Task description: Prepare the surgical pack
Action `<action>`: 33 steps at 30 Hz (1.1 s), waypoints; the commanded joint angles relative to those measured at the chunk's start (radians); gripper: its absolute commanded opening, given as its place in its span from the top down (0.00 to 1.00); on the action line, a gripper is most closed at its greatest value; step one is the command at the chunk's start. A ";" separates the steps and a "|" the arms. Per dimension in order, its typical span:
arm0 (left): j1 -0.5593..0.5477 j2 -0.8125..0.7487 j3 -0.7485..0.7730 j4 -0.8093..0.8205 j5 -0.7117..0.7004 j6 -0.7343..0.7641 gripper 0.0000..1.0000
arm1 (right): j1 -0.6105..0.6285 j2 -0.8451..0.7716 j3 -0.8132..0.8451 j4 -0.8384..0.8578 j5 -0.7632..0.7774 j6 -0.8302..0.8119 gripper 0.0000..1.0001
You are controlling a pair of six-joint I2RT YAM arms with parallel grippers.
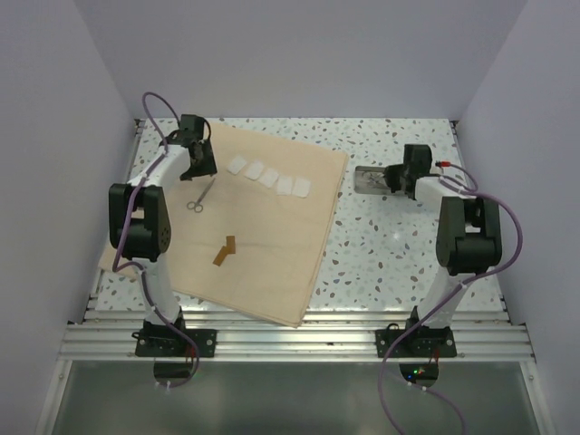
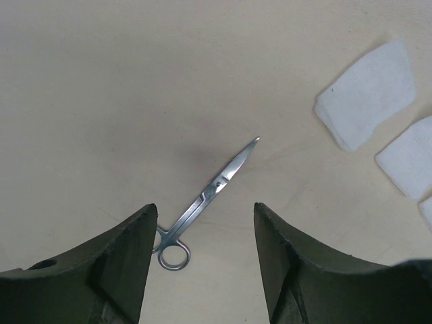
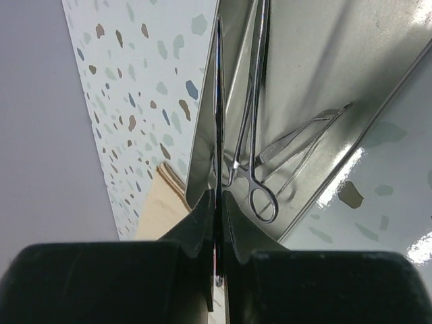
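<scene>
The tan fabric sheet (image 1: 263,245) of the surgical pack lies spread on the left half of the table. A row of white gauze squares (image 1: 269,176) and steel scissors (image 1: 200,195) lie on it. My left gripper (image 1: 198,168) hovers open just above the scissors (image 2: 209,196), whose ring handles sit by the left finger (image 2: 128,256); nothing is held. My right gripper (image 3: 218,199) is shut on a thin steel instrument (image 3: 218,101), seen edge-on, over the grey metal tray (image 3: 324,61).
More steel forceps (image 3: 255,135) lie in the tray (image 1: 362,181) at the back right, on the speckled tabletop. Two small brown strips rest on the sheet's middle. Gauze (image 2: 368,94) lies right of the scissors. Walls close in left, right and behind.
</scene>
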 commanded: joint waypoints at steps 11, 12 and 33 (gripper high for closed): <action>0.004 0.069 0.104 -0.011 -0.039 0.011 0.34 | 0.001 0.036 0.075 -0.051 -0.004 0.021 0.56; 0.002 0.076 0.105 -0.011 -0.032 0.017 0.33 | 0.001 0.017 0.070 -0.063 -0.021 0.013 0.53; -0.024 0.229 0.174 -0.031 0.019 0.156 0.44 | 0.142 -0.187 0.161 -0.333 -0.235 -0.452 0.48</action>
